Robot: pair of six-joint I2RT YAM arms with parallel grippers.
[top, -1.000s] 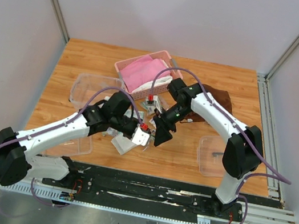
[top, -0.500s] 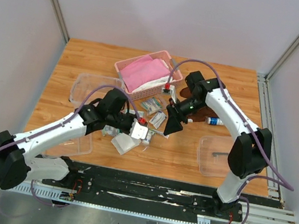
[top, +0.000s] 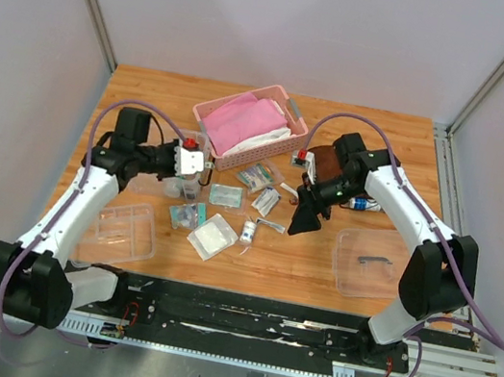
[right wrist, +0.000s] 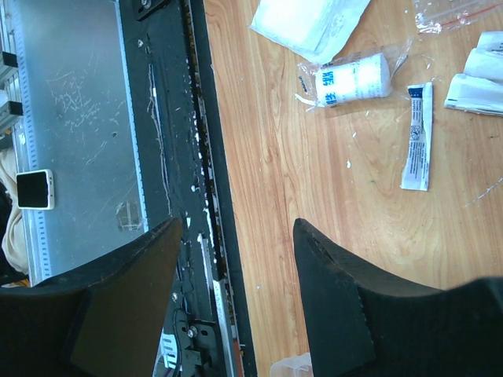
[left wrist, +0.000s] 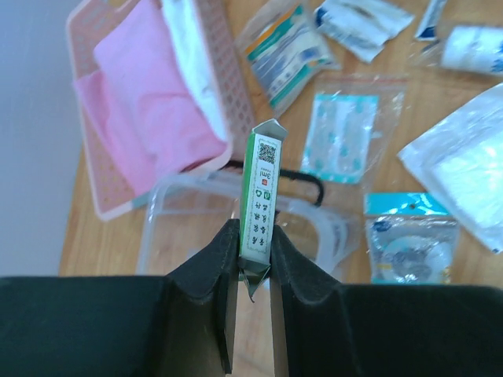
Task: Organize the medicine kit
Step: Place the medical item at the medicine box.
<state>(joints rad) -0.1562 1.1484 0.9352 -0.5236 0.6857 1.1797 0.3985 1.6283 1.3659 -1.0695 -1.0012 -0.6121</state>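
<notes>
Left gripper point(left wrist: 253, 250) pinches a green-and-white carton point(left wrist: 262, 184), its lower end hidden between the fingers; right gripper point(right wrist: 240, 236) gapes wide, empty.

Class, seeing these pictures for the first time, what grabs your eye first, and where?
The pink basket holding pink cloth stands out at the far middle of the table, with packets scattered in front of it. The left gripper pinches a slim green-and-white box upright above a clear plastic container, while the right gripper hangs open and empty to the packets' right.
</notes>
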